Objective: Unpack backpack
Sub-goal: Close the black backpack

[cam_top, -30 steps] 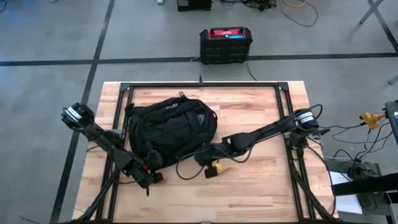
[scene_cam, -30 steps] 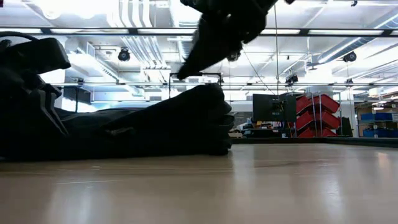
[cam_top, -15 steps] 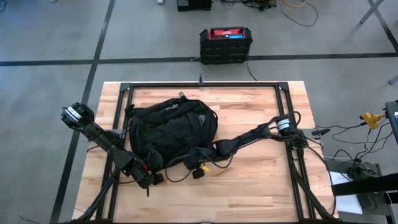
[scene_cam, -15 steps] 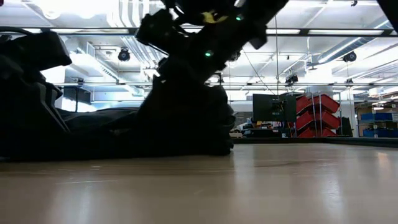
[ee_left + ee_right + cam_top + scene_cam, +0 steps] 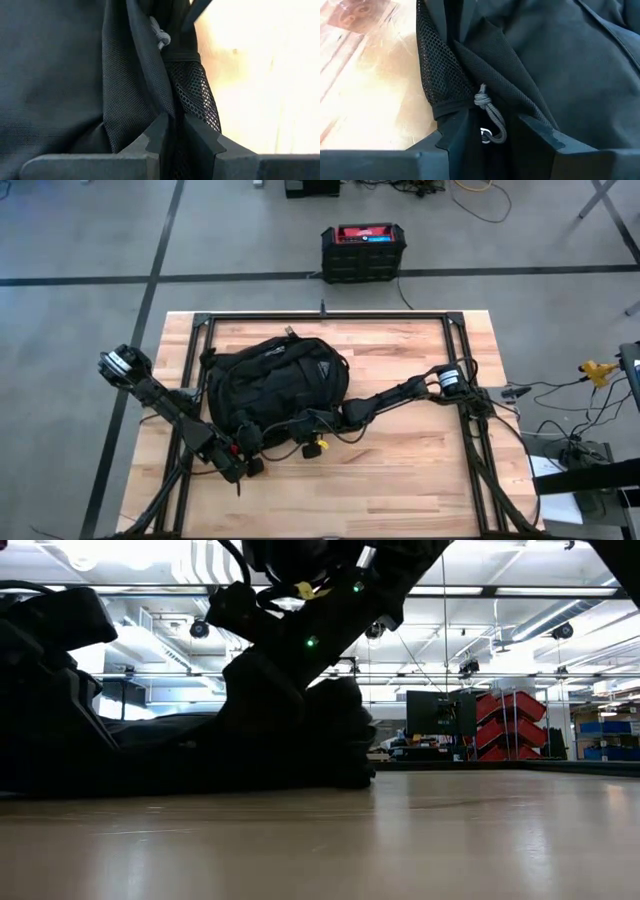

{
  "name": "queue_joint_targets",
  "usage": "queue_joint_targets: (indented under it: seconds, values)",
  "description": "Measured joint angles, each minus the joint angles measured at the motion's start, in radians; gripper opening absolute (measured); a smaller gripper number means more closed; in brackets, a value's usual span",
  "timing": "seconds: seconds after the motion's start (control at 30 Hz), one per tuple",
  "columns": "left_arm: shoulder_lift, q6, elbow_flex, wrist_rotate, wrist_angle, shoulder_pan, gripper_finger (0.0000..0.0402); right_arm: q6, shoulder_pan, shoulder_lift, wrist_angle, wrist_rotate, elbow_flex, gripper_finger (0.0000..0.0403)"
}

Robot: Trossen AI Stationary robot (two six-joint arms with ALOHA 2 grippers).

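Risk: right tool (image 5: 497, 137), fingers apart round a grey knotted zip cord (image 5: 489, 114), may close on loose fabric & miss the pull, so zip won't budge. Left tool (image 5: 172, 135) is pinched shut on the mesh pocket edge; may slip. Large soft black fabric backpack (image 5: 275, 385) lies flat, zipped, slightly slumped, mid-left on wooden worktop (image 5: 410, 470).

Backpack (image 5: 580, 65): matt black woven cloth, coarse open mesh pocket (image 5: 440, 75) by my right fingers (image 5: 542, 131), grey knotted cord (image 5: 487, 112) between them. Table (image 5: 400, 470): pale wood, smooth, slight sheen.
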Motion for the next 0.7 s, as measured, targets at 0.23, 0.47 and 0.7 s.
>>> queue_joint_targets:
  seconds: [0.23,0.47,0.7]
  values:
    - [0.000,0.000,0.000,0.001,0.002,0.000,0.0043,0.010,0.000,0.000,0.000,0.006,0.000,0.0111]
    - [0.000,0.000,0.000,0.004,0.002,0.000,0.0043,0.018,-0.002,0.000,0.000,0.007,0.000,0.0091]
    - [0.000,0.000,0.000,0.005,0.003,0.000,0.0043,-0.016,-0.002,0.014,0.010,0.007,0.000,0.0123]
